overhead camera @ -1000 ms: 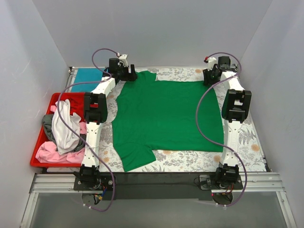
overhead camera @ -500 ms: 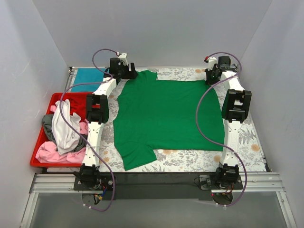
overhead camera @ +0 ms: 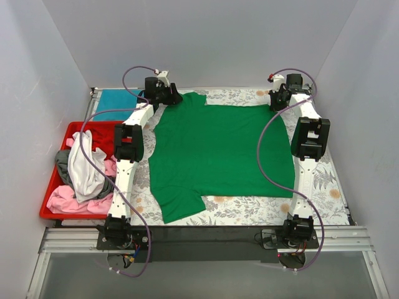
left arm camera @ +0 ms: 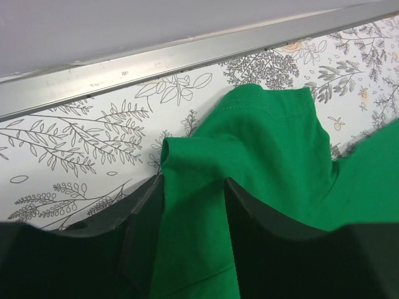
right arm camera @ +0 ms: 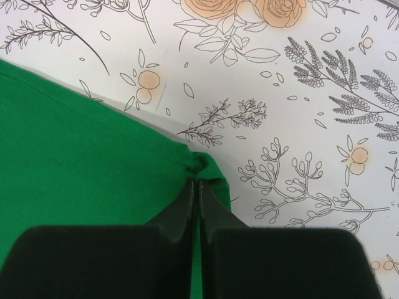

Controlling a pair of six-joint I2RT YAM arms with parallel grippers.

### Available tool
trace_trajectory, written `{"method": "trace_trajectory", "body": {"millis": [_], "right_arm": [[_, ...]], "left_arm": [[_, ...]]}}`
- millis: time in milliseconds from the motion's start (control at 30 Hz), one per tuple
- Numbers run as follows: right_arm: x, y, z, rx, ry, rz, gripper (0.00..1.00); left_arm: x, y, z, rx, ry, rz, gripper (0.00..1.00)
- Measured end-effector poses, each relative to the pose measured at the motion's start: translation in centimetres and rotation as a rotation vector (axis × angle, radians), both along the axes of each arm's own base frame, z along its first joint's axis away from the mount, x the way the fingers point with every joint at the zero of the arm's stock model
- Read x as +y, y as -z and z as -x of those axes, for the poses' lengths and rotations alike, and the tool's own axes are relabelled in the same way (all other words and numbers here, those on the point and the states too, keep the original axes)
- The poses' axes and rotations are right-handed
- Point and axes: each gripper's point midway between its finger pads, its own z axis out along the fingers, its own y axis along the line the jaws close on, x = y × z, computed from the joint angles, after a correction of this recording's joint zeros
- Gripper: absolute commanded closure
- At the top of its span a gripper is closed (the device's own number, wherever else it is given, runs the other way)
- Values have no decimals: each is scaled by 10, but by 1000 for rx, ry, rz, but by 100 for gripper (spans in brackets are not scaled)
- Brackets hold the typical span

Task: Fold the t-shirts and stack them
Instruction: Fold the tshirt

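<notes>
Green and flat, lying spread over the middle of the flowery table cloth (overhead camera: 249, 212): looking at the green t-shirt (overhead camera: 218, 156), with one sleeve reaching toward the near edge and the other toward the far left corner. Pinching the far right corner of it with the right gripper (right arm camera: 198, 184), jaws pressed tight together on the cloth, down low on the table. Reaching over the far left sleeve with the left gripper (left arm camera: 192, 187), jaws standing about halfway apart, with a bunched fold of green between them and touching both fingers (left arm camera: 143, 218). Not being able to tell if squeezing it hard or only touching it.

Seeing a red tray (overhead camera: 47, 208) just beside the left arm (overhead camera: 128, 143), off the left side of the table cloth. Holding a heap of shirts in it: a white shirt (overhead camera: 84, 165) on top, a pink shirt (overhead camera: 65, 199) at the near end, a dark grey shirt (overhead camera: 62, 163) poking out underneath. Seeing a teal shirt (overhead camera: 115, 99) lying flat in the far left corner, behind the tray and near the left gripper. Hanging in loops over both arms, purple cables (overhead camera: 259, 152).

Running along the far edge just past the left gripper, a metal rail (left arm camera: 187, 53). Closing in on the left, the far side and the right, plain walls (overhead camera: 206, 43), with the right arm (overhead camera: 310, 137) standing near the right one. Leaving bare flowery cloth open along the near edge and down the right side of the green t-shirt. Leaving only a thin strip between the green t-shirt and the left arm.
</notes>
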Motion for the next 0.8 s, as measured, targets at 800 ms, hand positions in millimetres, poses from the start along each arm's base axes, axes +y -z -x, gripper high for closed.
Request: {"method": "trace_trajectory", "body": {"millis": [800], "right_arm": [[-15, -40, 13, -58, -18, -16, 99]], "left_arm": [[4, -37, 23, -142, 94, 37, 100]]}}
